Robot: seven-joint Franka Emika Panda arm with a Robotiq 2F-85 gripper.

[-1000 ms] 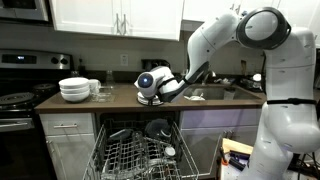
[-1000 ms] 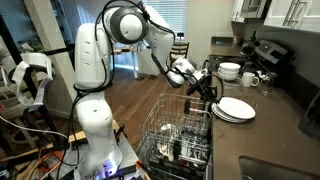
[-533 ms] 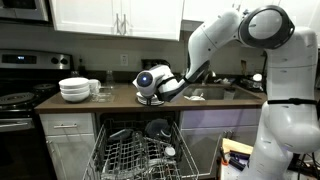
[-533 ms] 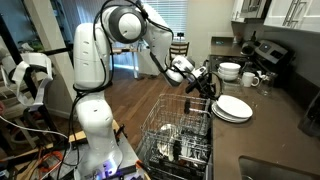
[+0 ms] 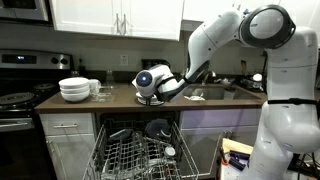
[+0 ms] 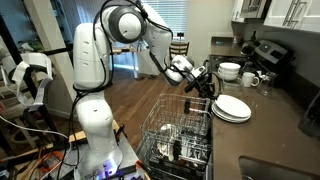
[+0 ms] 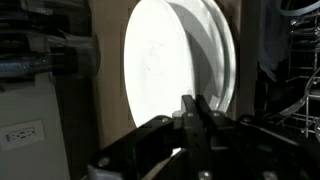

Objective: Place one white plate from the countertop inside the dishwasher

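Observation:
A short stack of white plates [image 6: 234, 108] lies on the dark countertop [image 6: 275, 125] above the open dishwasher [image 6: 180, 130]. In the wrist view the white plates [image 7: 165, 60] fill the middle. My gripper [image 7: 197, 104] is almost shut, its two fingers close together with their tips over the stack's near rim. Whether a rim is pinched between them I cannot tell. In an exterior view my gripper [image 6: 208, 84] sits at the stack's edge, just above the counter. From the front, my wrist covers most of the plates [image 5: 150, 100], above the dishwasher [image 5: 135, 155] rack.
A taller stack of white bowls [image 5: 74, 90] and a mug stand further along the counter towards the black stove [image 5: 15, 100]. A sink [image 5: 215, 93] lies on the other side. The pulled-out wire rack [image 6: 185, 120] holds some dishes and juts into the floor space.

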